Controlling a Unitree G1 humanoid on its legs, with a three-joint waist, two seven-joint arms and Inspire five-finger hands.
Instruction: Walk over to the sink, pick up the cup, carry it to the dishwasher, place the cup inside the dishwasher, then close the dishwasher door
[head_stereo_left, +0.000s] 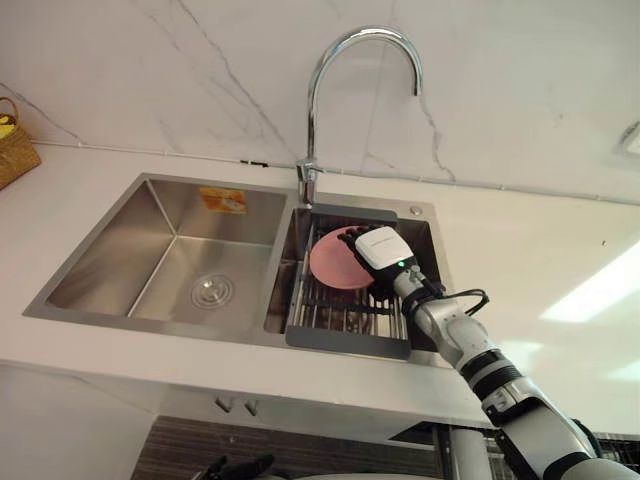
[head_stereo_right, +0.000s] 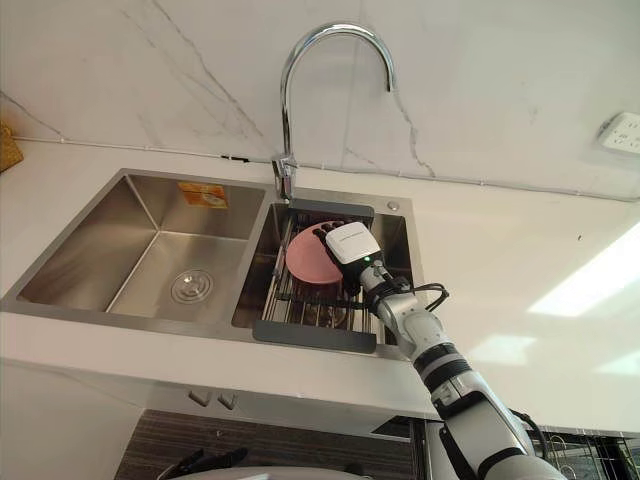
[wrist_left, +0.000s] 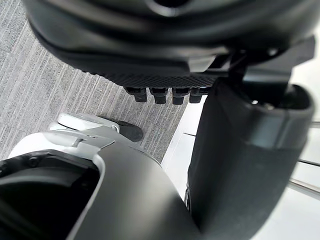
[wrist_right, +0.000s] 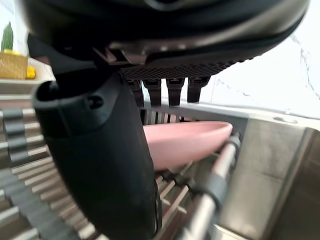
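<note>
Right hand | fingers straight over pink dish on sink rack, contact unclear | left hand idle, fingers relaxed

A chrome tap arches above the white counter (wicker basket far left).

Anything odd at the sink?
The pink dish on the rack in the right basin looks like a shallow plate, not a cup, and seems to lean on the bars. The right hand is over it. Left hand idle, low.
</note>
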